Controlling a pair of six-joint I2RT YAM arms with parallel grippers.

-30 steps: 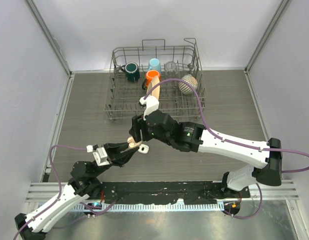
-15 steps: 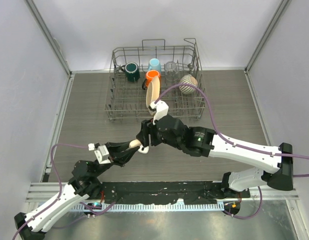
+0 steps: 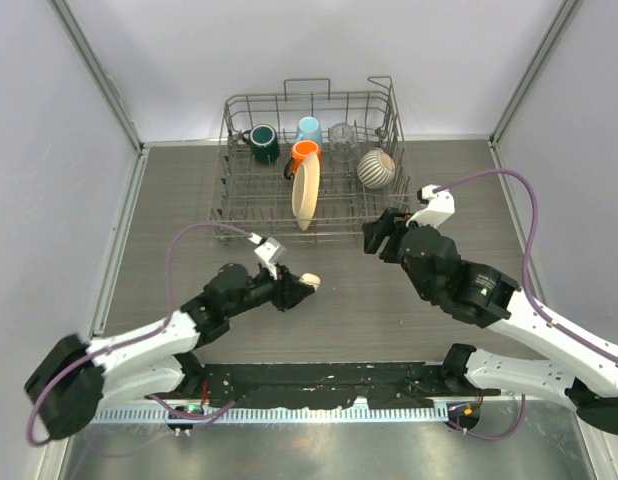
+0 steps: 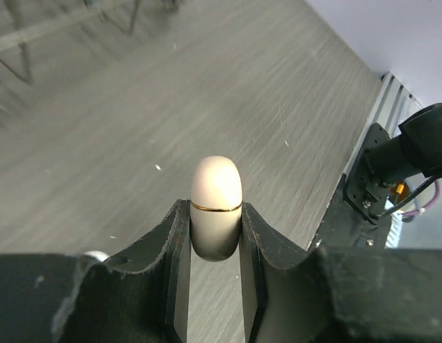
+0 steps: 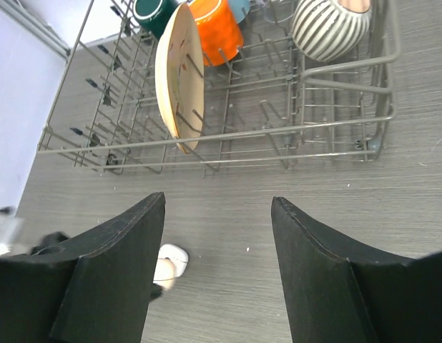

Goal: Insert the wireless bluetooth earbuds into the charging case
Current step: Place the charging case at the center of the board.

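While the left pincer [image 4: 216, 211] clamps the charging case [image 4: 216, 182], the right pincer [image 5: 217, 214] gapes.

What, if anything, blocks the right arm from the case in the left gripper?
Probably nothing, so yes: the right gripper is open, empty, with bare table between it and the charging case.

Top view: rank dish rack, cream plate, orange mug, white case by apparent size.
1. dish rack
2. cream plate, standing on edge in the rack
3. orange mug
4. white case, partly hidden by the left fingers
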